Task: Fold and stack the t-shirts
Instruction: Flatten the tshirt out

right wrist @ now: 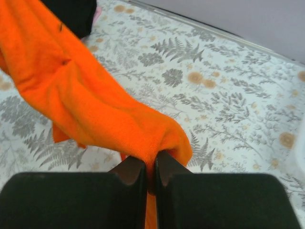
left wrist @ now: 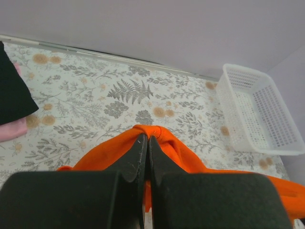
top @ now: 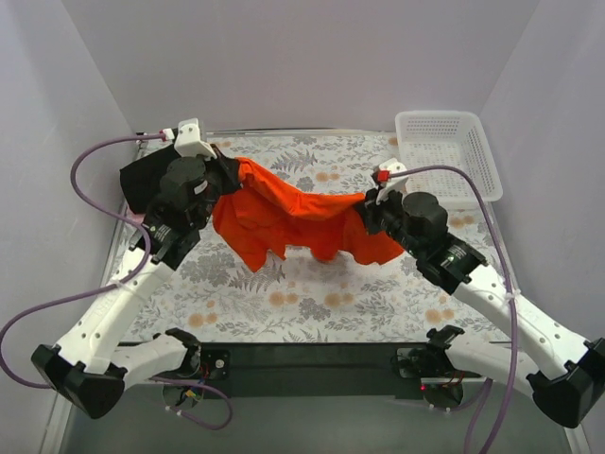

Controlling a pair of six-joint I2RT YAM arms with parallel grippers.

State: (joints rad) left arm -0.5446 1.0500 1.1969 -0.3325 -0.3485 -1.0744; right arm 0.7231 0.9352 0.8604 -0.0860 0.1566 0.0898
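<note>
The orange t-shirt (top: 284, 216) hangs stretched between both arms above the floral table. My left gripper (top: 225, 174) is shut on its left end, the cloth (left wrist: 162, 136) bunched over the closed fingertips (left wrist: 139, 143). My right gripper (top: 367, 210) is shut on the right end, orange cloth (right wrist: 95, 109) pinched between its fingertips (right wrist: 164, 164). A black t-shirt (top: 140, 183) lies at the table's left edge behind the left arm, also seen in the left wrist view (left wrist: 12, 90), with a pale pink t-shirt (left wrist: 12, 129) beside it.
A white mesh basket (top: 444, 156) stands at the back right corner, its rim (left wrist: 257, 74) near the wall. The floral tablecloth (top: 312, 293) lies under the hanging shirt. Grey walls close in the back and both sides.
</note>
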